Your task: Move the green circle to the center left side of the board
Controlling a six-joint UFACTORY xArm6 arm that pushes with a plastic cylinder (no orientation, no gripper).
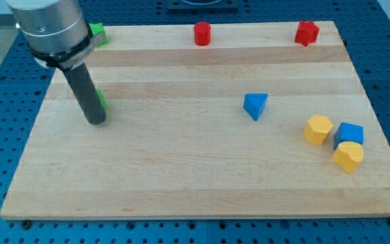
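My tip (96,120) rests on the wooden board (181,169) at the view's left, about mid-height. A green block (102,102), which I take for the green circle, shows only as a sliver at the rod's right side; the rod hides most of it, and its shape cannot be made out. The tip sits just below and left of that sliver, touching or nearly touching it. A second green block (97,31) lies at the board's top left corner, partly hidden by the arm.
A red cylinder (202,33) sits at top centre, a red star-like block (307,32) at top right. A blue triangle (254,106) lies right of centre. Two yellow blocks (318,129) (348,156) and a blue block (350,133) cluster at the right.
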